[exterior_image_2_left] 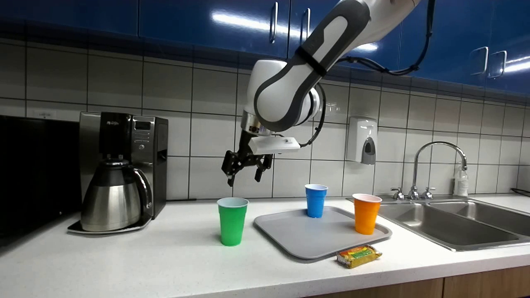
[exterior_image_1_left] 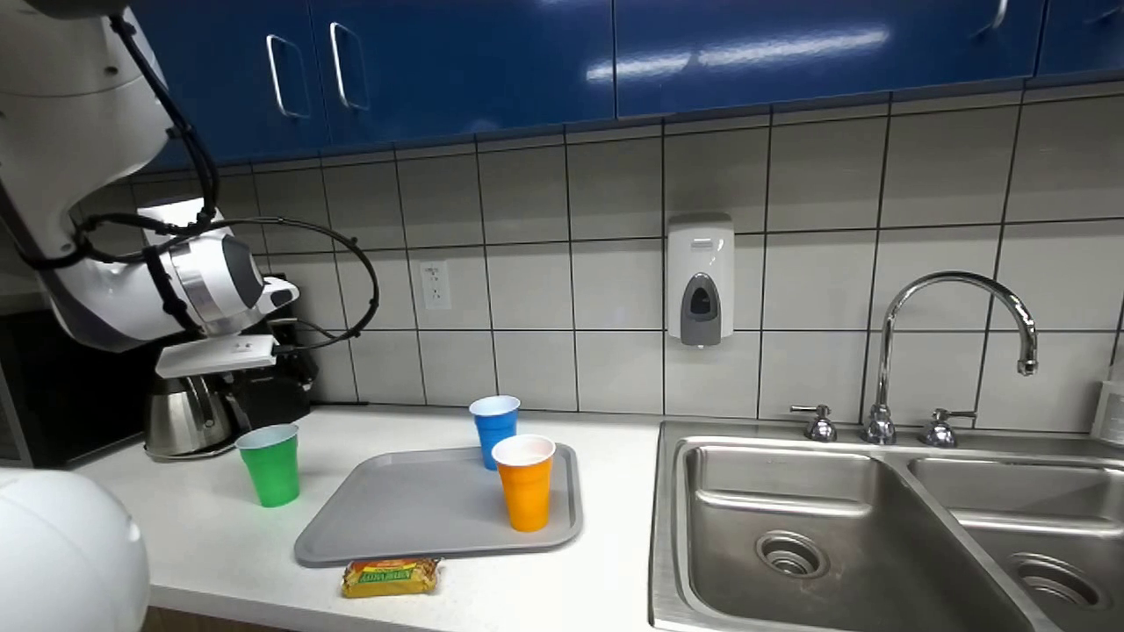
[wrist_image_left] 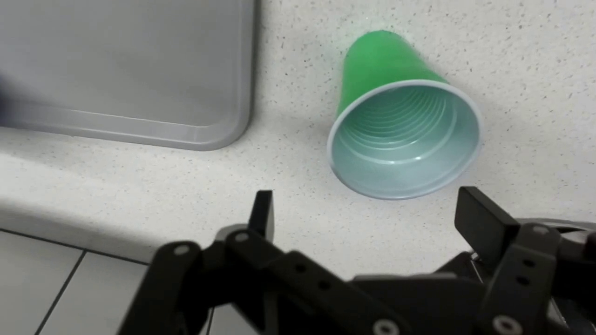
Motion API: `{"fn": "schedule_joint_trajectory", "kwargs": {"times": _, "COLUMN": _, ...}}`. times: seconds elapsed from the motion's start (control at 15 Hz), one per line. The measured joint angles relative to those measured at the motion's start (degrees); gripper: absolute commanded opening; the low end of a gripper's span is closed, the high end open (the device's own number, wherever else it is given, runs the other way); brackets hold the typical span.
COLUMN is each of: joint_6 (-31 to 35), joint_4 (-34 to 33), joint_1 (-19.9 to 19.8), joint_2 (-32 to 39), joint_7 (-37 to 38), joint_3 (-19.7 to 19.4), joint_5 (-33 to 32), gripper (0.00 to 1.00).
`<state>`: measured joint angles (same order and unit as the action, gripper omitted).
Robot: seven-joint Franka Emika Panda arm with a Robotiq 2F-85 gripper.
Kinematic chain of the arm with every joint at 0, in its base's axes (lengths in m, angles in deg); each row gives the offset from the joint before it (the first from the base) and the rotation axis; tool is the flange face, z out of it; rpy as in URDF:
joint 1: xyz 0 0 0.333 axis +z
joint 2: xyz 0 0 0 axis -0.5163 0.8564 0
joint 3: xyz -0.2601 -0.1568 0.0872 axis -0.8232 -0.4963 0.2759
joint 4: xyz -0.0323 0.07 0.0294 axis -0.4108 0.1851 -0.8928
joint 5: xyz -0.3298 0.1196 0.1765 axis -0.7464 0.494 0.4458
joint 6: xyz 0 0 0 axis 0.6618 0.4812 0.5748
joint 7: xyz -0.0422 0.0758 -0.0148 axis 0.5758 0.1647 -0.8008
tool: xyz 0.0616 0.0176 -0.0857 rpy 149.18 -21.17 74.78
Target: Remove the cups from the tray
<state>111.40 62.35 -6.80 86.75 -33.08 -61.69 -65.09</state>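
- Found the jaws wide apart along the bottom of the wrist frame, gripping nothing, with speckled counter between.
- Saw the green cup just above in that frame, right of top centre, upright on the counter, off the tray at upper left; judged it done.
- In an exterior view, made out the blue cup below and right of the jaws, on the tray with long axis vertical; judged it nearer of the two remaining and needing rightward travel, then a straight descent.
- Spotted the orange cup farther right and lower, upright on the tray too.
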Motion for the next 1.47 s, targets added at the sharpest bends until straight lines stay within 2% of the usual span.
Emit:
{"fn": "schedule_joint_trajectory", "kwargs": {"times": 1.0, "joint_6": 0.8, "joint_4": 8.5, "joint_1": -9.3, "joint_2": -6.9, "joint_7": -0.8, "joint_3": -0.8, "joint_5": 0.0, "gripper": 1.00}}
{"fn": "schedule_joint_trajectory", "kwargs": {"times": 1.47, "joint_6": 3.7, "joint_4": 10.4, "joint_1": -12.0, "joint_2": -6.9, "joint_7": -1.9, "joint_3": -3.4, "joint_5": -0.9, "gripper": 1.00}}
